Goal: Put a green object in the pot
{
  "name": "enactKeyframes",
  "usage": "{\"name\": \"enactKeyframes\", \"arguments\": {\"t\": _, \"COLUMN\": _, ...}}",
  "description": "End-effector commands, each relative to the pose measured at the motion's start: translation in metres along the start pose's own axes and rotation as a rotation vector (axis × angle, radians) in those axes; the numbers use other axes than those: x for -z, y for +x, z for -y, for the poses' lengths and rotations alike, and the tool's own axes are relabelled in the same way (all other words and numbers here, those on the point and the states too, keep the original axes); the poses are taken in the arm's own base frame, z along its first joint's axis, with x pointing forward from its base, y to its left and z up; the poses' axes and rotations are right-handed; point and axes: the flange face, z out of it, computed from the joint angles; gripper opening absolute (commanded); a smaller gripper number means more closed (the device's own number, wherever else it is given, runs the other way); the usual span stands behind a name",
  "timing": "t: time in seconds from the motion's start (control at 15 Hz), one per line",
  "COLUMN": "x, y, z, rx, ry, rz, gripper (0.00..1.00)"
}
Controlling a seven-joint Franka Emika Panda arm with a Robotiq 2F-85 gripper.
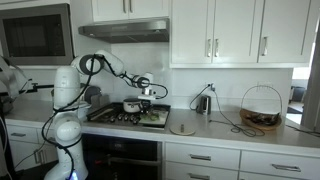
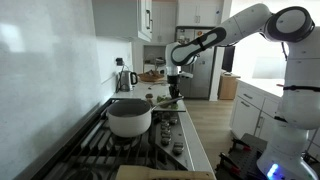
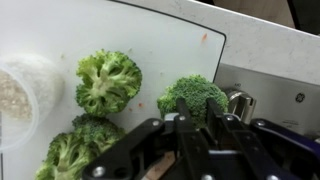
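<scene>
The reach-to-grasp step is in hand: the gripper [image 3: 200, 122] is over the cutting board [image 3: 170, 40], down at a broccoli floret [image 3: 192, 95] on that board (jaws partly open, whether they are closing on it unclear). Once it has a firm grip, it should lift. The pot [image 2: 130, 117] waits near the board.

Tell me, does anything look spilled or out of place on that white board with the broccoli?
Nothing much. Three broccoli florets lie loose but whole on the white board; the only blemish is a few tiny reddish specks on its surface. The tub of pale grains beside them shows no spill.
</scene>
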Motion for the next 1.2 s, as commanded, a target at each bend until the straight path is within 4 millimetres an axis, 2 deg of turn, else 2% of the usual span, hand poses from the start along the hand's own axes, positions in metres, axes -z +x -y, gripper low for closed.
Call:
{"name": "enactKeyframes", "arguments": {"t": 0.0, "x": 0.008, "y": -0.001, "z": 0.002, "rx": -0.04, "ry": 0.009, "rz": 0.002, "gripper": 0.05}}
{"name": "enactKeyframes", "arguments": {"t": 0.47, "x": 0.022, "y": 0.0, "z": 0.0, "rx": -0.094, "ry": -0.014, "rz": -0.001, "gripper": 0.06}}
{"name": "enactKeyframes", "arguments": {"t": 1.13, "x": 0.061, "y": 0.0, "z": -0.004, "rx": -0.179, "ry": -0.095, "rz": -0.014, "gripper": 0.06}}
